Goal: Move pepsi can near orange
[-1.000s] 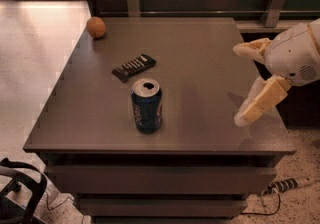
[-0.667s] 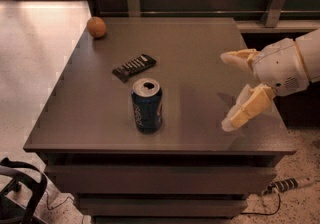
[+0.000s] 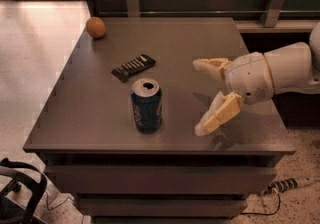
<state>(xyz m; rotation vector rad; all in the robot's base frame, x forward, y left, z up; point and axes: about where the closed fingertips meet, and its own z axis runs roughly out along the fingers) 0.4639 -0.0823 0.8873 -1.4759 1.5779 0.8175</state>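
The pepsi can (image 3: 146, 105), dark blue with a silver opened top, stands upright near the front middle of the dark table (image 3: 180, 48). The orange (image 3: 95, 27) sits at the table's far left corner, well away from the can. My gripper (image 3: 198, 96) reaches in from the right on a white arm, a short way to the right of the can and apart from it. Its two cream fingers (image 3: 216, 116) are spread wide and hold nothing.
A flat black ribbed bar (image 3: 133, 67) lies between the can and the orange, just behind the can. The table's front edge is close to the can. A cable and power strip (image 3: 285, 186) lie on the floor at the right, and a black object (image 3: 17, 195) at the lower left.
My gripper has moved left over the table toward the can, staying open. The can, the bar and the orange have not moved.
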